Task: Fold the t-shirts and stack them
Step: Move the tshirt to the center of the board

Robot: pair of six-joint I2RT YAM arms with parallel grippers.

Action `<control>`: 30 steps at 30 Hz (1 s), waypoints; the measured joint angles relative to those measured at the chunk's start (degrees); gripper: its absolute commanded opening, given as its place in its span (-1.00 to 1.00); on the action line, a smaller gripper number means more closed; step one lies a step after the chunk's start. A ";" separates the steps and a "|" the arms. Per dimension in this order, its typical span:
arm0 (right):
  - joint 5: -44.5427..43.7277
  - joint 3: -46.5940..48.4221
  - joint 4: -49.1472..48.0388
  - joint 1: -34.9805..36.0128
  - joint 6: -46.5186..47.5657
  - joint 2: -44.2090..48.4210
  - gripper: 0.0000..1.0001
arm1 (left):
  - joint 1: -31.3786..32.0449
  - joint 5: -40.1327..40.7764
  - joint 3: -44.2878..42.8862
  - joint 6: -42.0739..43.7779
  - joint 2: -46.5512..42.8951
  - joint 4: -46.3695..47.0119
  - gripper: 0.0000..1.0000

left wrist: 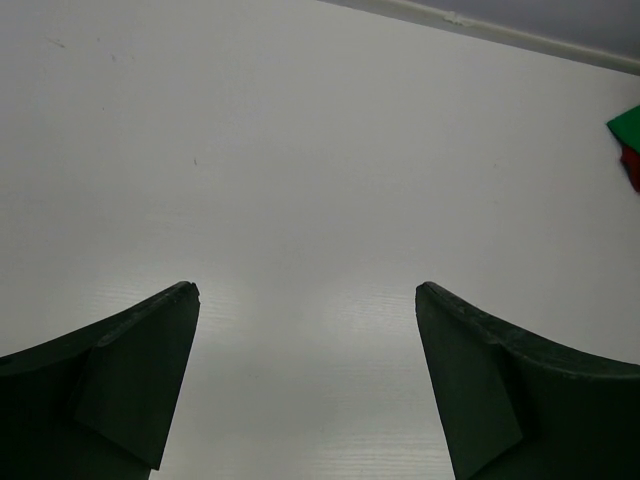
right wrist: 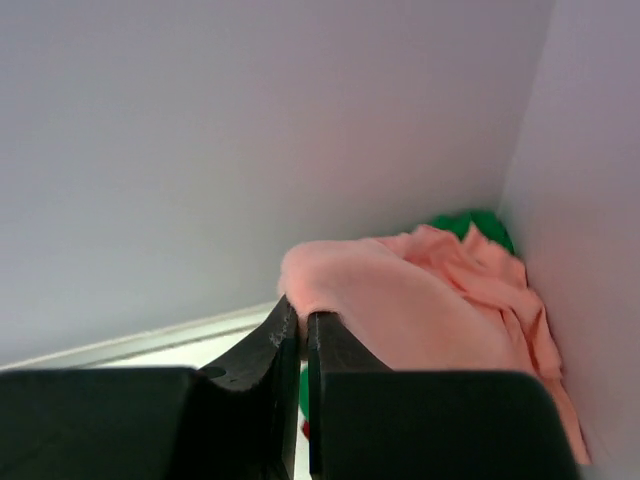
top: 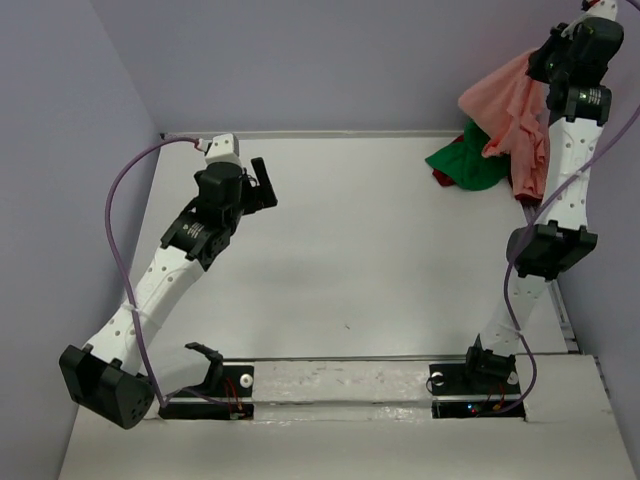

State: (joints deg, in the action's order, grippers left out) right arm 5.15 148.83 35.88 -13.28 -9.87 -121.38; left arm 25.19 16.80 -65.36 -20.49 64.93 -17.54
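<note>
The salmon pink t-shirt (top: 510,110) hangs bunched in the air at the far right corner, with my right gripper (top: 549,62) shut on a fold of it. In the right wrist view the closed jaws of that gripper (right wrist: 303,318) pinch the pink cloth (right wrist: 420,300). The bright green t-shirt (top: 465,165) lies crumpled on the table below it, partly under the pink one, and shows as a green patch (right wrist: 470,222) in the corner. My left gripper (top: 265,185) hovers open over bare table at the left, holding nothing (left wrist: 307,290); a green edge (left wrist: 628,125) shows far right.
The white table (top: 350,250) is boxed in by lilac walls at the left, back and right. The right arm stands close to the right wall (top: 625,200). A small dark red bit (top: 440,178) peeks out under the green cloth.
</note>
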 measured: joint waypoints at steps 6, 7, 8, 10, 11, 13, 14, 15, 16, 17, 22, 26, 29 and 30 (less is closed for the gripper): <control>6.95 0.00 -0.68 1.66 0.09 16.00 -1.00 | 0.90 1.01 3.89 -1.40 -2.40 -0.20 0.98; 7.89 -0.68 -0.81 2.01 0.04 19.04 -1.00 | 0.96 1.31 4.35 -1.64 -2.80 -0.31 0.98; 9.62 -2.29 -1.49 2.60 -0.07 23.71 -1.00 | 1.03 1.60 4.94 -1.95 -3.45 -0.35 0.98; 13.00 -5.03 -3.39 3.63 -0.59 31.98 -1.00 | 1.11 2.32 5.31 -2.49 -4.55 -0.55 0.98; 13.94 -5.35 -4.09 3.85 -0.74 34.49 -1.00 | 1.16 2.67 5.33 -2.60 -4.94 -0.55 0.98; 16.44 -5.53 -5.49 4.09 -1.14 37.88 -1.00 | 1.27 3.37 5.33 -2.82 -5.92 -0.48 0.98; 17.68 -5.42 -6.38 4.15 -1.36 39.82 -1.00 | 1.33 3.61 5.31 -2.91 -6.36 -0.48 0.98; 18.62 -5.11 -7.13 4.28 -1.55 40.79 -1.00 | 1.40 3.96 5.22 -2.95 -6.62 -0.55 0.98; 19.34 -5.11 -7.89 4.28 -1.79 41.29 -1.00 | 1.51 4.52 4.94 -3.02 -6.75 -0.83 0.98; 19.85 -5.27 -8.26 4.28 -1.97 41.51 -1.00 | 1.90 6.08 4.28 -3.21 -6.84 -1.31 0.98; 19.23 -5.75 -3.89 12.35 -1.77 35.76 -1.00 | 4.22 17.33 1.90 -4.24 -11.43 -3.41 0.98; 14.01 -8.07 1.99 26.27 1.09 27.63 -1.00 | 4.59 27.36 -4.22 -4.59 -17.03 -5.01 0.98; 10.10 -8.00 7.10 33.27 2.73 21.53 -1.00 | 4.59 32.94 -8.52 -4.70 -19.04 -4.98 0.98; 8.87 -7.89 8.70 35.78 3.45 19.93 -1.00 | 4.59 34.49 -9.51 -4.68 -19.87 -5.01 0.98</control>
State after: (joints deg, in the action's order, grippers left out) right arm 14.02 140.94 44.58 22.50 -6.42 -101.45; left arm 29.78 51.29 -74.87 -25.17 45.06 -22.55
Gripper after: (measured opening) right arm 0.064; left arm 0.989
